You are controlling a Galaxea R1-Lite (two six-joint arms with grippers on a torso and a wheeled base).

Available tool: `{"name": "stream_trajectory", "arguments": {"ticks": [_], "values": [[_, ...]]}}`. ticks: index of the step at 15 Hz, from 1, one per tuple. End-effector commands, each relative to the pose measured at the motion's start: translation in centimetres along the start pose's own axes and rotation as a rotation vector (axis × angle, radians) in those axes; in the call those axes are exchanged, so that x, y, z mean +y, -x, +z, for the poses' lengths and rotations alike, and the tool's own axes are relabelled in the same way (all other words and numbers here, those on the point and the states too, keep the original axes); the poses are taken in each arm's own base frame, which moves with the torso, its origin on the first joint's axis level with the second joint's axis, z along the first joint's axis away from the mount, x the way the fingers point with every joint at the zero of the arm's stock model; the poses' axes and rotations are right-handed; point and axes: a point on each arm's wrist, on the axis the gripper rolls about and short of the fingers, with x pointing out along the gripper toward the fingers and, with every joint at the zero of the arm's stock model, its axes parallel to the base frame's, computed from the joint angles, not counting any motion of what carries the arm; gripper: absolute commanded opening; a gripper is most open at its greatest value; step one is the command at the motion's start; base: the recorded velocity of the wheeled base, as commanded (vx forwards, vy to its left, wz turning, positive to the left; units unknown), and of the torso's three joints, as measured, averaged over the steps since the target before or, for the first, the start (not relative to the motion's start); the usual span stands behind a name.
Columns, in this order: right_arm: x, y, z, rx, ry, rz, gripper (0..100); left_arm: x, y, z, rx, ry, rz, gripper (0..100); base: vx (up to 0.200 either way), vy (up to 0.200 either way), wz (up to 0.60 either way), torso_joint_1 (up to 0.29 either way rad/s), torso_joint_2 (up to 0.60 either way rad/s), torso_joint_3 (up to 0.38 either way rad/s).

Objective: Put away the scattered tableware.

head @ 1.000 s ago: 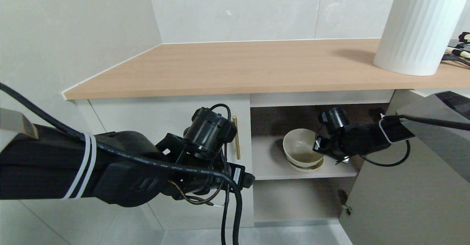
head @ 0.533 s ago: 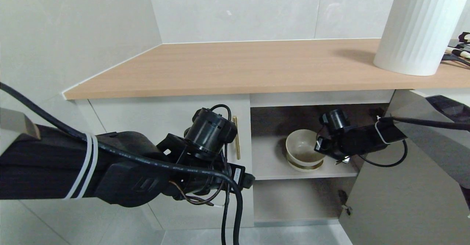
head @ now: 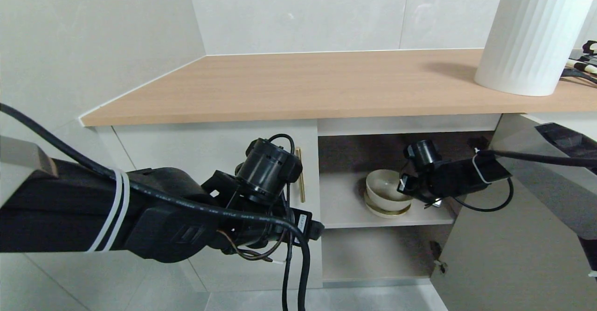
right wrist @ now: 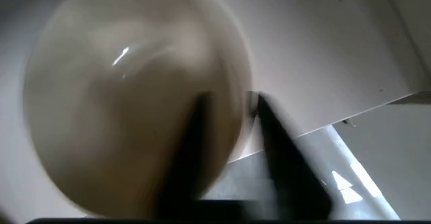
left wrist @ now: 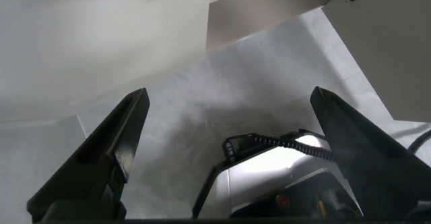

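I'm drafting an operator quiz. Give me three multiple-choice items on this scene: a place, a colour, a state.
1. Where is the bowl? A on the countertop; B in the open cabinet, above its upper shelf; C on the floor.
2. The ribbed container is: A white; B black; C green.
3. The left end effector is: A shut on a spoon; B shut on a plate; C open and empty.
Answers: B, the right end effector is releasing its rim there; A, it is plain white; C, its fingers stand apart with nothing between.
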Motion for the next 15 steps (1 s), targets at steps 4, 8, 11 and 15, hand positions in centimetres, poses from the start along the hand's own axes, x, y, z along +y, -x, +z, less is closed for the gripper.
{"name": "stream_trajectory", "arguments": {"ticks": [4,8,11,15], "values": [[0.9,2.7,-0.1,0.018,0.018,0.058,100,0.0,0.0,0.0,-0.001,0.001,0.001,100,0.0,0.0,0.0,0.0,0.0,0.0],[0.0,9.0,-0.3,0.051,0.105,0.148,100,0.9,0.9,0.6,-0.031,0.055,0.009,100,0.0,0.0,0.0,0.0,0.0,0.0],[-1.7,16.4,-1.0,0.035,0.179,0.237,100,3.1,2.2,0.7,-0.05,0.11,0.044,100,0.0,0.0,0.0,0.0,0.0,0.0],[-5.5,22.5,-3.6,0.038,0.251,0.276,100,6.1,4.4,-1.4,-0.1,0.167,0.081,100,0.0,0.0,0.0,0.0,0.0,0.0]]}}
